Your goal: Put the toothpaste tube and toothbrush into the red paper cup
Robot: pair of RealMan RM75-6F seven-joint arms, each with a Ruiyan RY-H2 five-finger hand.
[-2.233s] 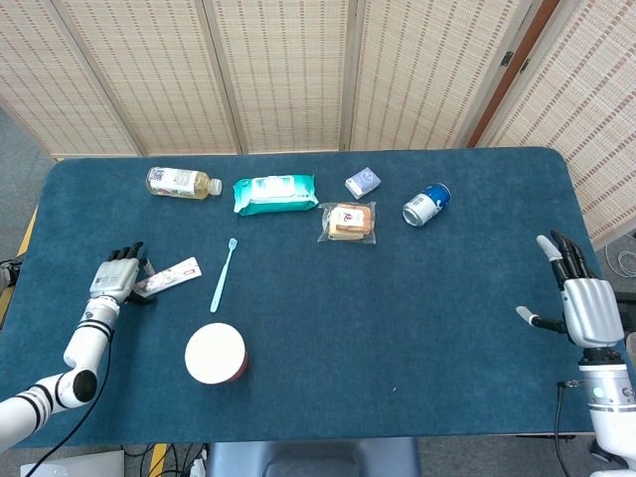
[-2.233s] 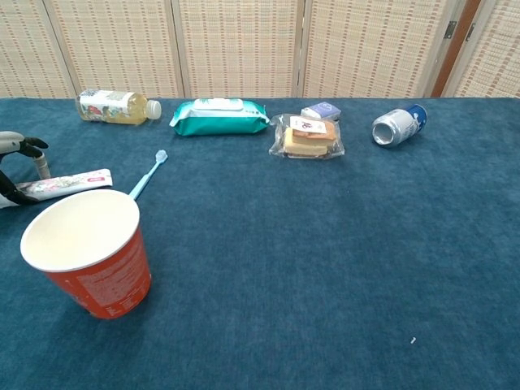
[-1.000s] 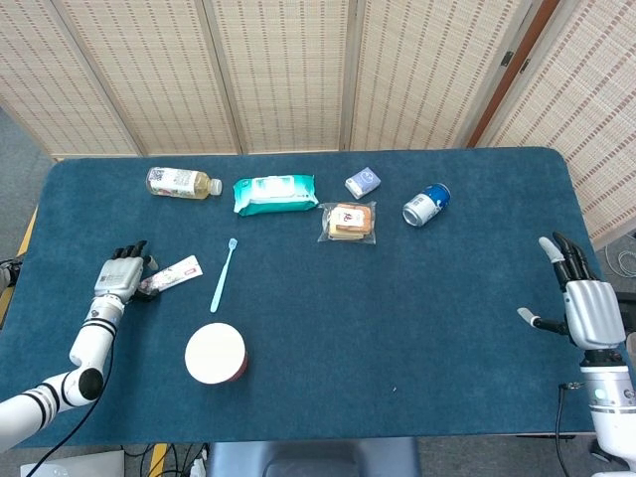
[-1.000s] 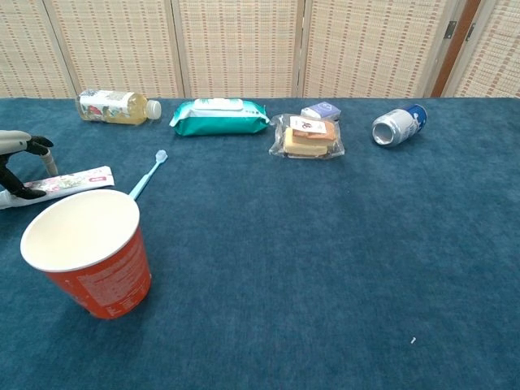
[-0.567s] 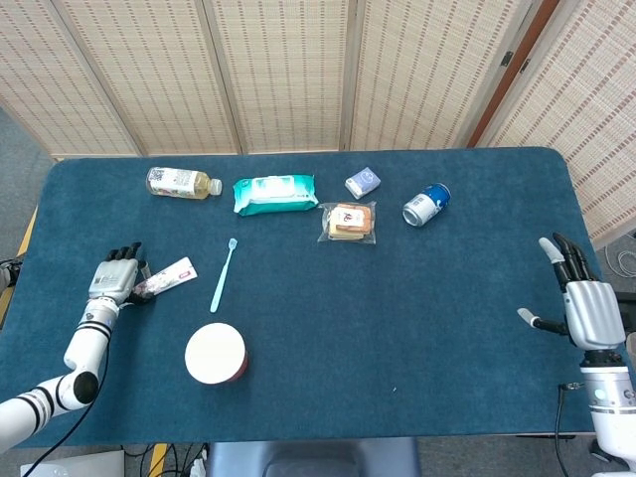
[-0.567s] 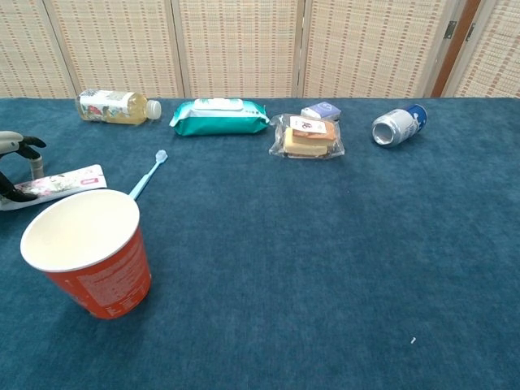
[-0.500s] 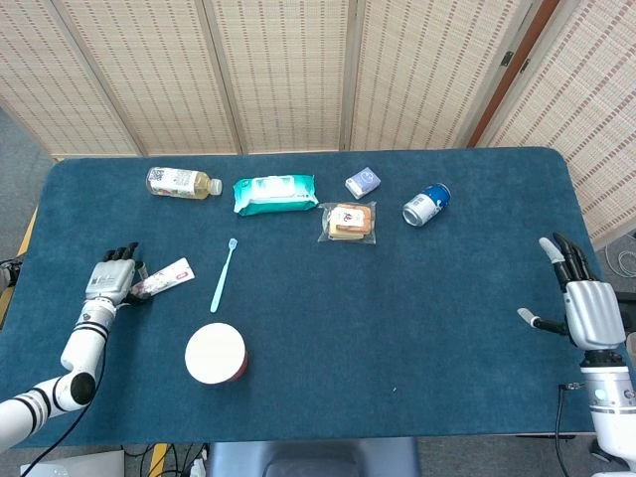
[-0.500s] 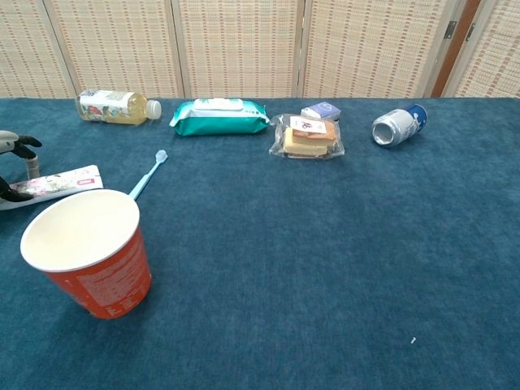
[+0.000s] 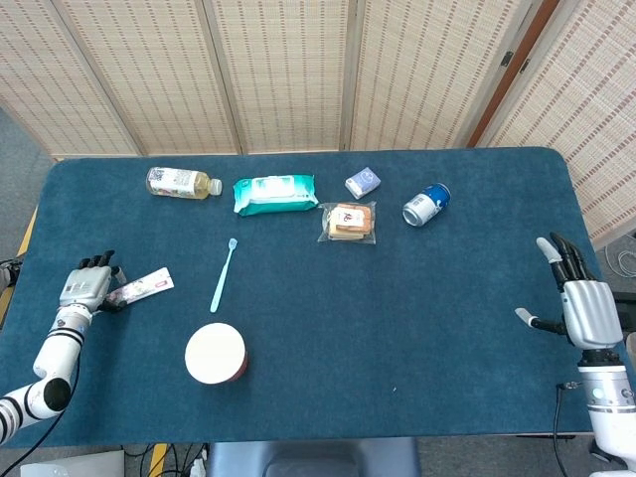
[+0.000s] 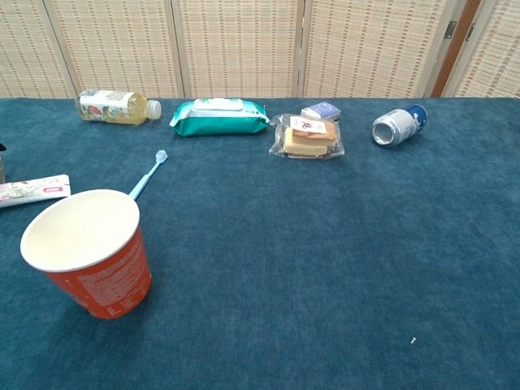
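Observation:
The red paper cup (image 9: 216, 354) stands upright and empty near the table's front left; it is large in the chest view (image 10: 88, 251). A light-blue toothbrush (image 9: 224, 275) lies flat just beyond it, and in the chest view the toothbrush (image 10: 147, 175) points away from the cup. Left of the cup lies the white toothpaste tube (image 9: 141, 287), whose left end my left hand (image 9: 84, 281) pinches at the table's left edge. In the chest view the tube (image 10: 34, 190) shows; only the hand's fingertips are in frame. My right hand (image 9: 584, 308) rests far right, fingers spread, holding nothing.
Along the back lie a drink bottle (image 9: 182, 183), a green wipes pack (image 9: 275, 194), a small blue box (image 9: 363, 182), a wrapped sandwich (image 9: 350, 222) and a tipped blue can (image 9: 426, 205). The blue table (image 9: 417, 328) ends just left of my left hand.
My left hand has slid left toward the table's edge, drawing the toothpaste tube with it, away from the toothbrush. The right hand, cup and toothbrush have not moved.

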